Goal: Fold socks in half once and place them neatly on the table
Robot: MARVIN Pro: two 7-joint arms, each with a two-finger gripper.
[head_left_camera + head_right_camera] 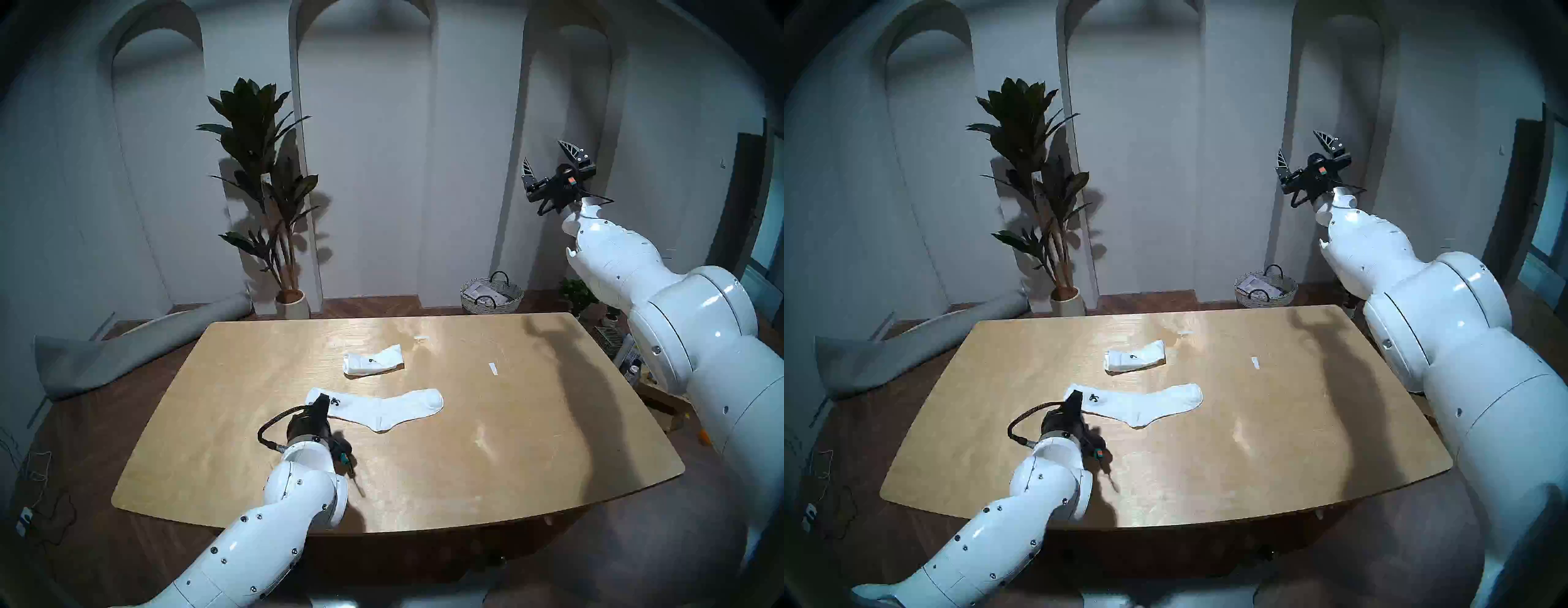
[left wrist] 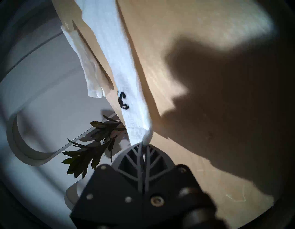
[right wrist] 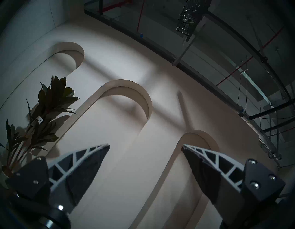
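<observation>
Flat sock (image 1: 382, 408): lies unfolded on the table (image 1: 488, 467), left of its middle; cuff to the left, toe to the right, heel bulging toward the near edge; a black logo (image 1: 335, 401) sits near the cuff
Cuff corner: pinched between the closed fingers of the left gripper (image 2: 142, 143); in the left wrist view the cloth gathers into a point right at the fingertips, and the rest of the sock (image 2: 115, 64) stretches away over the wood
Folded sock (image 1: 373, 360): doubled over, lying farther off than the flat one and apart from it; its logo faces up; fold to the left
Table: light wood with rounded corners; shadows of the arms fall across its right side and near the left gripper
Paper strips: one (image 1: 492, 368) to the right of the folded sock; another (image 1: 421, 338) beyond it, near the far edge
Left gripper (image 1: 321, 402): low over the table at the cuff, tilted slightly down
Right gripper (image 1: 549, 159): raised well above the table's far right corner, pointing up; fingers spread wide with nothing between them
Beyond the table: a potted plant (image 1: 263, 170) to the far left; a basket (image 1: 491, 294) on the floor to the far right; an arched white wall behind
</observation>
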